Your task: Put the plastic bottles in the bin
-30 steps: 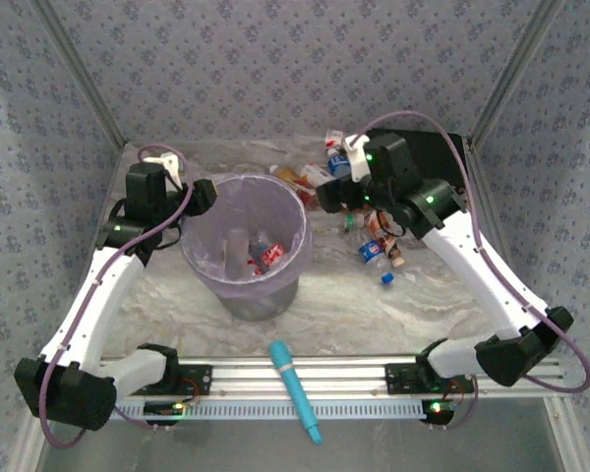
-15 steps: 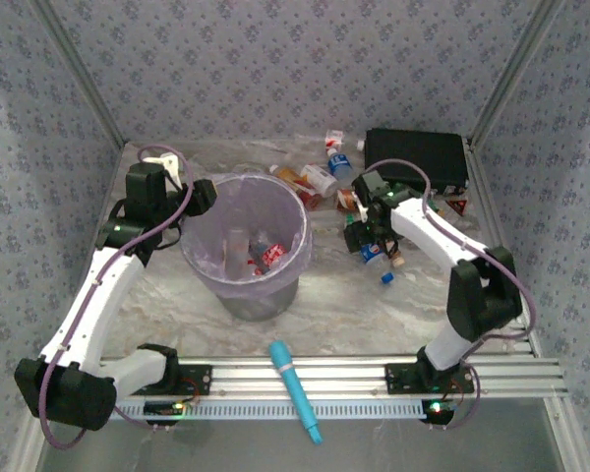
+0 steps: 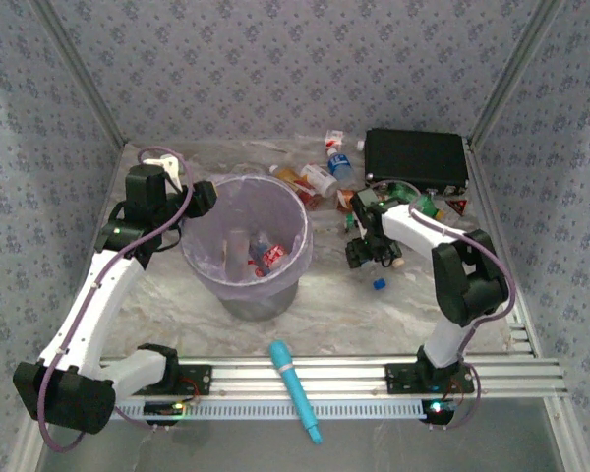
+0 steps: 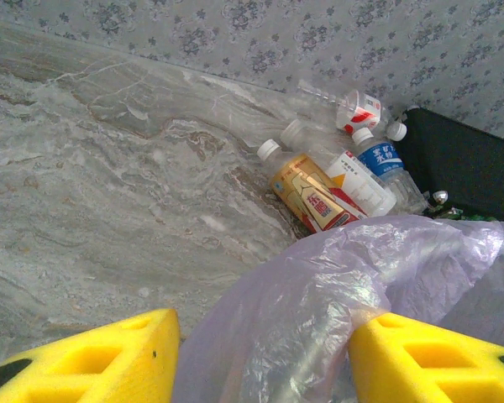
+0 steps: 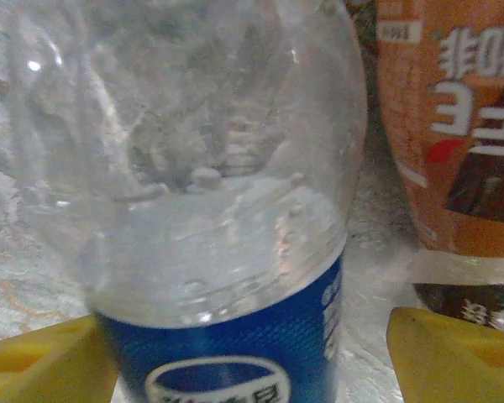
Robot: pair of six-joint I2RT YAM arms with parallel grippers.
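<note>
The bin (image 3: 261,293), a pale-lilac bucket with a plastic liner, stands left of centre with some bottles (image 3: 265,254) inside. My left gripper (image 3: 202,197) is at its far-left rim. In the left wrist view the liner (image 4: 319,285) fills the gap between the yellow fingers (image 4: 92,361). My right gripper (image 3: 366,254) is down on the table among loose bottles. Its jaws are open round a clear bottle with a blue label (image 5: 218,210): the left finger (image 5: 42,361) touches it and the right finger (image 5: 454,353) stands apart. An orange-labelled bottle (image 5: 462,126) lies beside it.
More bottles (image 3: 320,180) lie behind the bin, seen closer with orange (image 4: 311,197), blue (image 4: 382,159) and red-white (image 4: 357,109) labels. A black case (image 3: 416,159) sits at the back right. The blue-labelled bottle at my right gripper has a blue cap (image 3: 379,284), and a teal stick (image 3: 295,388) lies near the front.
My right arm has folded down and toward the front, lowering its gripper onto the bottles right of the bin, and its jaws have narrowed. The left arm has not moved.
</note>
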